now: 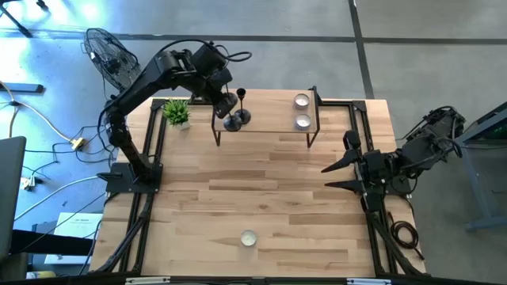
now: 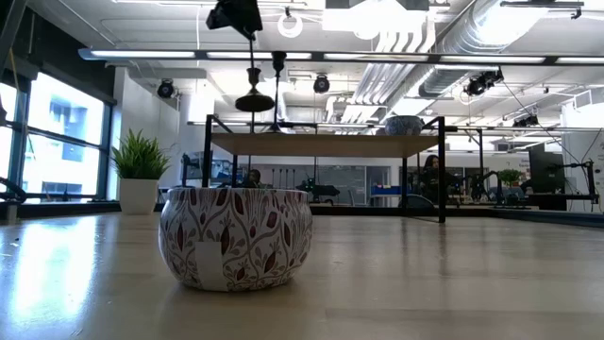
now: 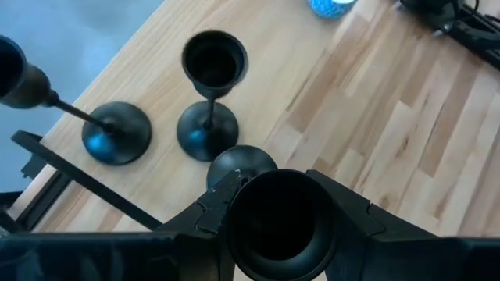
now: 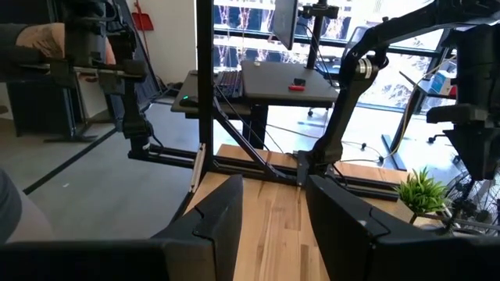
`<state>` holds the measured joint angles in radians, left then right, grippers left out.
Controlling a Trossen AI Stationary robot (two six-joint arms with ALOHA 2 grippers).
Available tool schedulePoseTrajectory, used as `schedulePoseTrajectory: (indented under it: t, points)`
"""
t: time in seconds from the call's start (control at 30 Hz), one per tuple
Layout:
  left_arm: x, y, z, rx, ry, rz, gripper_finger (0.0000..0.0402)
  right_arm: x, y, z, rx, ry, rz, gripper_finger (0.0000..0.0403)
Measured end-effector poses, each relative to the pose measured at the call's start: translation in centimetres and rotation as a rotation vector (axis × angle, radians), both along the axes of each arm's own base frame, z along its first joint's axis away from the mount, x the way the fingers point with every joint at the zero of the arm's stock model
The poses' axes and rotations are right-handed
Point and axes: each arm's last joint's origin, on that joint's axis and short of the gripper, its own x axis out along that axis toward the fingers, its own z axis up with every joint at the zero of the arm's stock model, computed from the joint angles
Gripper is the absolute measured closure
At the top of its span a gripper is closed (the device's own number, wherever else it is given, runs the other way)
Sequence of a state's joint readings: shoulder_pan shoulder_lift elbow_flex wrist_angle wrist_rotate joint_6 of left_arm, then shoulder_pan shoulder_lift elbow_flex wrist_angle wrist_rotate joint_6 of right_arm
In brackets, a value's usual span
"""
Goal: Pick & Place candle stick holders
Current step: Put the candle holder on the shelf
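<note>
My left gripper hangs over the left end of a raised wooden shelf at the table's far side, shut on a black candle stick holder. Two more black holders stand by their round bases on the shelf just beyond it. Two silvery tealight cups sit on the shelf's right part. A third cup sits on the table near the front edge. My right gripper is open and empty at the table's right side. My left gripper pinches the holder's top cup between its two fingers, one on each side of the cup. The fingers come from above, pointing down. The holder hangs upright below them, its round base lifted clear above the shelf top.
A small potted plant stands left of the shelf. The shelf stands on thin black legs. A black frame runs along the table's sides. Bare wood lies between the shelf and the front cup.
</note>
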<state>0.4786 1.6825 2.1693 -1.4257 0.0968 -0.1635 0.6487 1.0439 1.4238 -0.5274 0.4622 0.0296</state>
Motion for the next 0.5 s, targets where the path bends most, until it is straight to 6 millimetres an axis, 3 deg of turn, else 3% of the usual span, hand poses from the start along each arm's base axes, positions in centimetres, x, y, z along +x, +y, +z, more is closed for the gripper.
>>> schedulePoseTrajectory:
  t: [0.2,0.5]
  points:
    - [-0.4,-0.2,-0.3,-0.018,0.049,0.002,0.0278,0.0,0.0,-0.1,-0.004,0.006,0.0,0.0265]
    - [-1.4,1.3,-0.4,-0.022,0.064,0.01,0.0278,0.0,0.0,-0.1,-0.005,0.006,0.0,0.0265]
